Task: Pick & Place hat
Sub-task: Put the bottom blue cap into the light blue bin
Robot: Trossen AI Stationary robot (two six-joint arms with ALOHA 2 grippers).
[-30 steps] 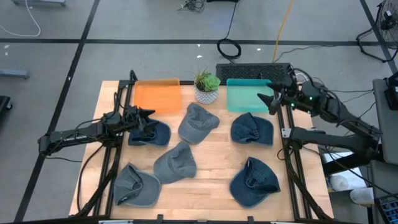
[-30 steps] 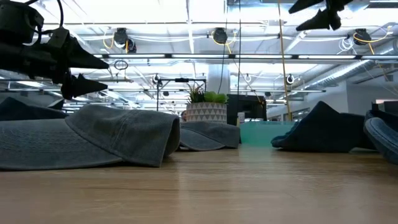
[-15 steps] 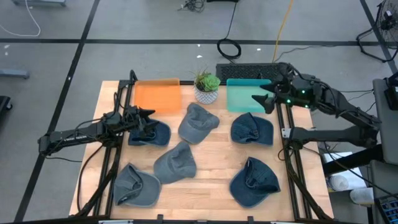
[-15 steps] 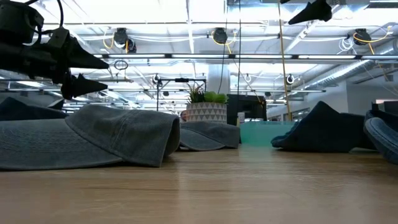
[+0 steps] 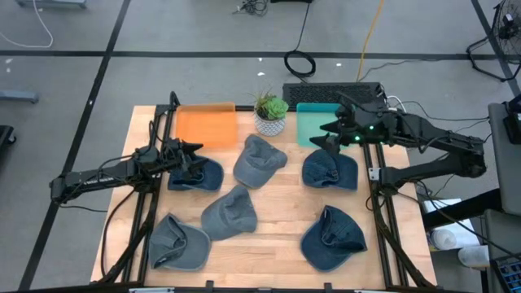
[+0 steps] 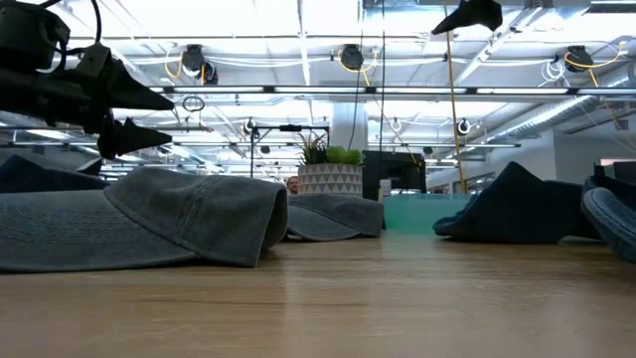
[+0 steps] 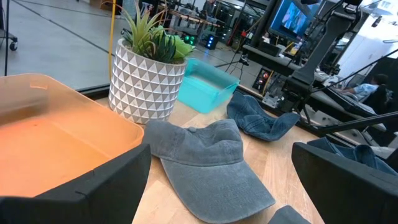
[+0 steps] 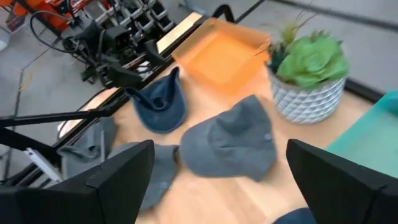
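Right gripper had swung leftward over the teal bin, fingers spread and empty; lowering squarely onto the dark blue hat just below them looked wise.

Left gripper hovered released.

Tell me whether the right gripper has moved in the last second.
Yes. In the high view the right gripper has swung leftward, from the table's right rail to over the teal bin.

A grey floor crossed by dark seam lines surrounds the wooden desk; a coiled black cable and a yellow cord lie on it. Beyond the desk, white ceiling beams carry round fixtures, and a lit monitor glows among dark equipment.
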